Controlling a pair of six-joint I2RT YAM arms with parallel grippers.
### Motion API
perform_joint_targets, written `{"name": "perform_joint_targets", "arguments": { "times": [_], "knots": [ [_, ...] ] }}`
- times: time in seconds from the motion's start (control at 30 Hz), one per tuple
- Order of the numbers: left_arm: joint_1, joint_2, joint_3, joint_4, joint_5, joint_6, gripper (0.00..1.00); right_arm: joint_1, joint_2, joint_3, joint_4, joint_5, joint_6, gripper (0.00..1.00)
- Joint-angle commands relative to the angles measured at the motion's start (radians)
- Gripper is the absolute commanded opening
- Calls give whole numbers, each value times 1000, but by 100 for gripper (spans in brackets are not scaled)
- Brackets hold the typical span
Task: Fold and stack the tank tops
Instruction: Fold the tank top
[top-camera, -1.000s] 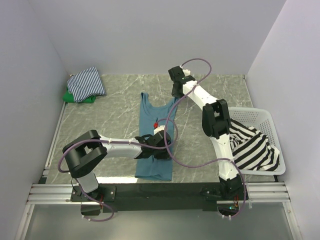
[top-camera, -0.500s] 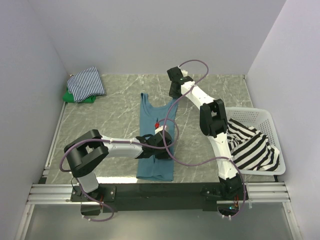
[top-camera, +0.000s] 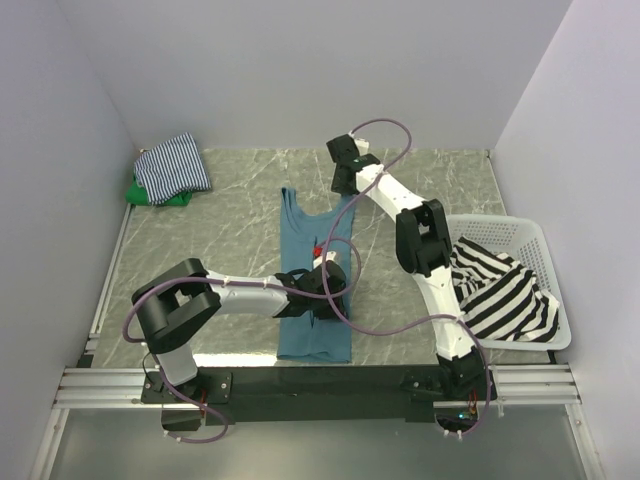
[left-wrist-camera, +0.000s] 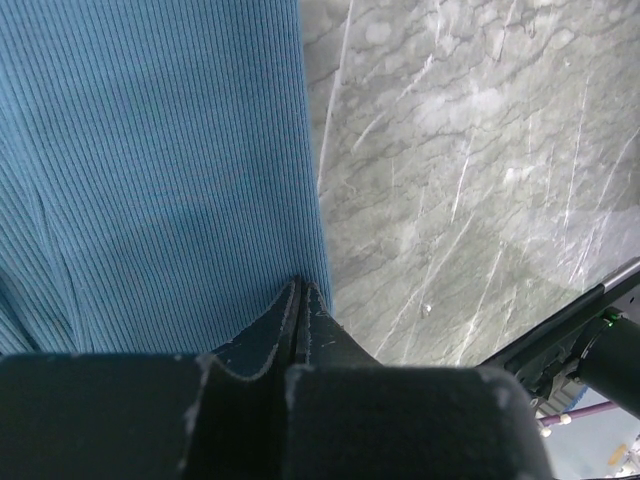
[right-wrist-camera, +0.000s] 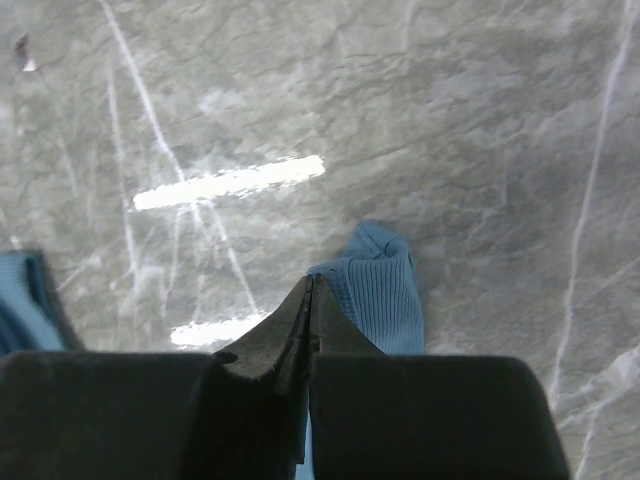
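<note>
Two tops looked done: the thin navy-white striped cloth top (top-camera: 172, 165) lay folded on the green cloth top (top-camera: 150, 195) at the far left. The teal-blue ribbed cloth tank top (top-camera: 300, 240) lay flat mid-table (not yet folded). The left gripper (left-wrist-camera: 300, 292) pinched its right edge, and the right gripper (right-wrist-camera: 311, 285) was clamped on a far strap. The white plastic lattice basket (top-camera: 500, 228) on the right held the bold black-white striped cloth top (top-camera: 500, 295), heaped and unfolded.

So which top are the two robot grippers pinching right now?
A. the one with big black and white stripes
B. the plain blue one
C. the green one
B: the left gripper is shut on the side edge of the plain blue top, and the right gripper is shut on its shoulder strap.
</note>
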Motion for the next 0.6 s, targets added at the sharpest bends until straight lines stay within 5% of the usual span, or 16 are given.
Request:
{"name": "perform_joint_targets", "arguments": {
  "times": [0.0, 0.43, 0.57],
  "knots": [
    [-19, 25, 16, -25, 20, 7, 1, 11, 0, 76, 9, 29, -11, 0],
    [-38, 27, 33, -42, 15, 13, 1, 13, 70, 123, -7, -16, -16, 0],
    [-36, 7, 46, -65, 5, 23, 1, 8, 30, 83, 23, -36, -20, 13]
  ]
}}
